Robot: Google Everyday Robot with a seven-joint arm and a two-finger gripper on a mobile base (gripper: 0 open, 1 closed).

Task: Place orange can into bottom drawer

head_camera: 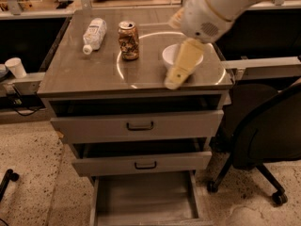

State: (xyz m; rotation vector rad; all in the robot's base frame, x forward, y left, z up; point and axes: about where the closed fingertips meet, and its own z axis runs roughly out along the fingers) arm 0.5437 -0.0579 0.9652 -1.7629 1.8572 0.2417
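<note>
Nothing there could be read from where I stood. The orange can (128,40), upright on the cabinet top (84,72), wore a mottled print, but no word or brand came clear on it. The white bottle (94,33) lying near it had what was perhaps a printed label, too blurred to make out. The gripper (175,78) hung over the front right of the top, in front of the white bowl (169,55), with no legible lettering.
</note>
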